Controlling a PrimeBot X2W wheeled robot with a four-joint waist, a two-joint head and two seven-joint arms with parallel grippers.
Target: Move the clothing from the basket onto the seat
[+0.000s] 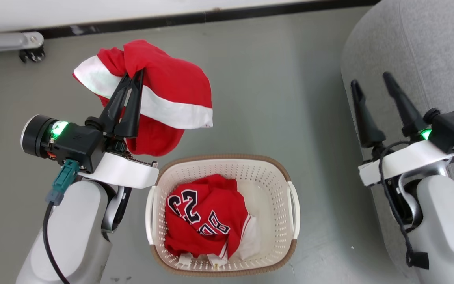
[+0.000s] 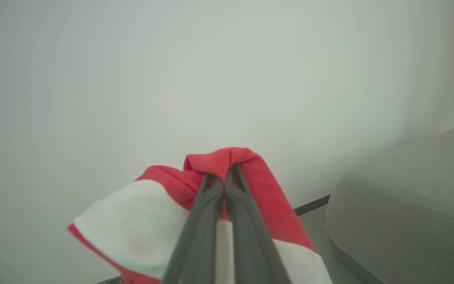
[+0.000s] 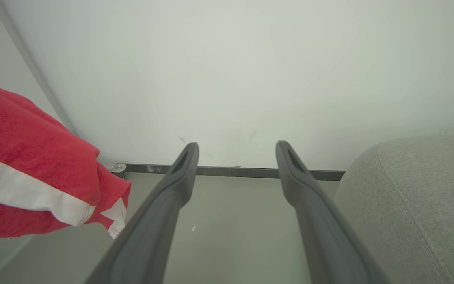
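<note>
Red garment [image 1: 172, 86] is pinched in the shut jaws of the left gripper [image 1: 133, 75], up and to the left of the basket [image 1: 227, 157]. It should be carried high rightwards and released well onto the grey seat [image 1: 408, 47]; right gripper [image 1: 370, 80] jaws stand wide, empty.

Red and white against greys — the laundry's colours.
The lifted garment [image 1: 172, 79] is red with a broad white band. The basket [image 1: 278, 177] is cream-white, dotted all over with perforations under a brown woven-look rim; the jersey [image 1: 207, 221] inside it is red with black numbers edged in white. The seat [image 1: 420, 47] is pale grey fabric, the floor [image 1: 274, 86] a grey-green. The left hand [image 1: 134, 75] and right hand [image 1: 371, 81] are black-fingered — each glowing green at its base.
</note>
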